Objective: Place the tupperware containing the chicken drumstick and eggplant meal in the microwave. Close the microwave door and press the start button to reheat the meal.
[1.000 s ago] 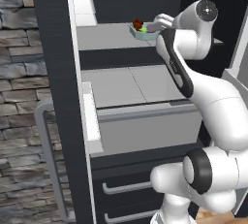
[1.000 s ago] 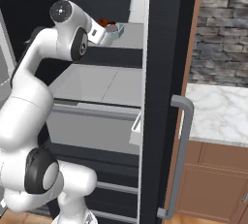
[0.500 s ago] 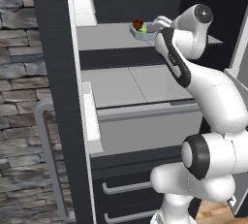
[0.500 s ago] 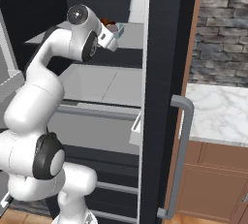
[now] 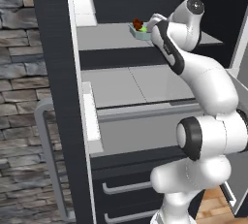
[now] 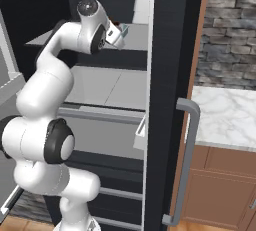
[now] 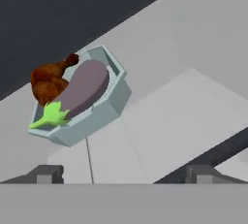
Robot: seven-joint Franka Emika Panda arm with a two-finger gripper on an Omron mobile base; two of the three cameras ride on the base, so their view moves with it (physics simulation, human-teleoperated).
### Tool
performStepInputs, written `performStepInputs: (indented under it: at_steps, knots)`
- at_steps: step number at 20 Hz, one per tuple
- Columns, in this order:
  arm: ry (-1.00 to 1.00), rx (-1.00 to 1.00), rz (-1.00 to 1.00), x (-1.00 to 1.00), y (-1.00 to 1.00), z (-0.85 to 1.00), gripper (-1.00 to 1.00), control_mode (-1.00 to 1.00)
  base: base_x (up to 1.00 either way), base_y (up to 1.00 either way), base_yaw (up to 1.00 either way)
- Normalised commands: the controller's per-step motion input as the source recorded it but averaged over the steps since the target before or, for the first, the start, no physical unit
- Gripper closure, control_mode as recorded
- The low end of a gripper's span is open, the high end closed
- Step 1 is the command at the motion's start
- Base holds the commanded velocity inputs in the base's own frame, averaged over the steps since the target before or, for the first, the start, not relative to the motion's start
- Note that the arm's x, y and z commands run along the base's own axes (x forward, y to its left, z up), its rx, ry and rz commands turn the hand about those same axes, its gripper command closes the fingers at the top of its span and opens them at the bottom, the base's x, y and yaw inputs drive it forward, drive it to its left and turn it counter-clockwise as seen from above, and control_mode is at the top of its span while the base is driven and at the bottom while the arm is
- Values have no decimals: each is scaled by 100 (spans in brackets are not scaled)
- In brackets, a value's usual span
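The pale blue-grey tupperware (image 7: 104,111) sits on the upper grey shelf (image 5: 106,36) of an open dark cabinet. In it lie the reddish-brown chicken drumstick (image 7: 47,81) and the purple-grey eggplant (image 7: 85,88) with its green stem. My gripper (image 7: 124,174) is open, its fingertips (image 7: 48,173) spread wide a short way before the tub, with nothing between them. In the left base view the hand (image 5: 154,24) is right beside the tupperware (image 5: 140,34); in the right base view the tupperware (image 6: 122,30) peeks out past the hand. The microwave and its door are out of view.
A tall dark door (image 5: 58,97) with a grey bar handle (image 5: 46,136) stands open to the left, with a white door bin (image 5: 85,5) on it. Below the shelf are a lower shelf (image 5: 131,85) and drawers (image 5: 126,186). A marble counter (image 6: 225,120) lies to the right.
The arm has swung in toward the upper shelf, bringing the open gripper closer to the tupperware. The tub has stayed in place.
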Motion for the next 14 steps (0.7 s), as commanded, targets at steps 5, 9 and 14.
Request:
performStepInputs:
  at_steps: [5,9,14]
  knots:
    - [7,0,0,35,0,-1,-100,-100,0,0,0]
    - [7,0,0,33,0,-7,-100,-100,0,0,0]
    - [5,0,0,34,0,-12,-100,-100,0,0,0]
